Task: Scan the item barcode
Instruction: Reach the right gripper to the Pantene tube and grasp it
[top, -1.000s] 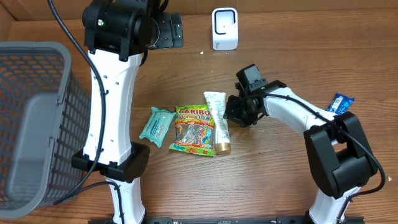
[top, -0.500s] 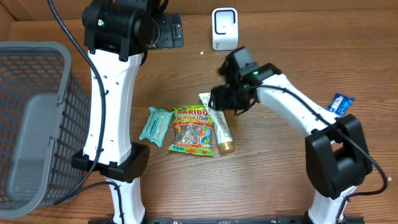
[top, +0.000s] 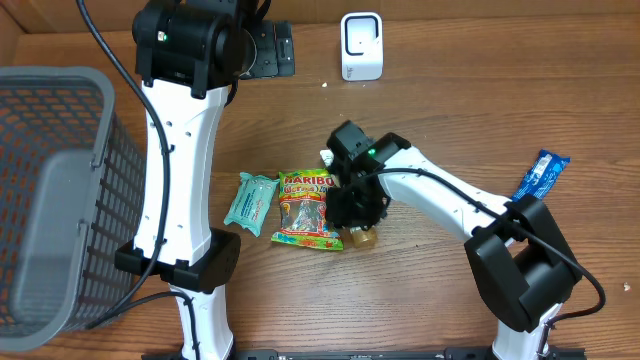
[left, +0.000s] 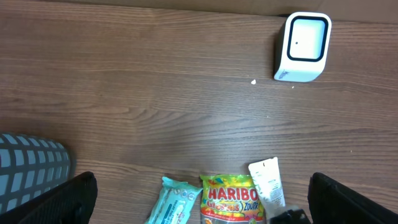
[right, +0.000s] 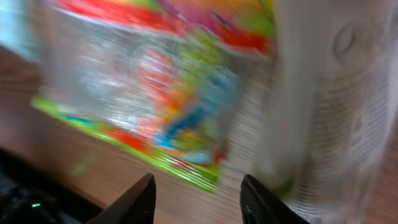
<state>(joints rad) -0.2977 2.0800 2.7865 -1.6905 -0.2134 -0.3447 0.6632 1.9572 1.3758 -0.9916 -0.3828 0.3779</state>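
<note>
Right gripper (right: 198, 180) part-open over tube (left: 267, 182) (blurred, seemingly empty) | long axis far-to-near, cap (top: 360, 238) toward robot

Count on table: one grey mesh basket (top: 100, 150), one white box-shaped scanner (top: 361, 46), one teal wipes packet (top: 252, 201), one colourful Haribo gummy bag (top: 310, 210), one white gold-capped tube (left: 267, 182), one blue snack wrapper (top: 541, 172).

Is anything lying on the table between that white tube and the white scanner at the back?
Nothing visible does. Only bare wooden table and a tiny white speck lie between the tube and the scanner.
</note>
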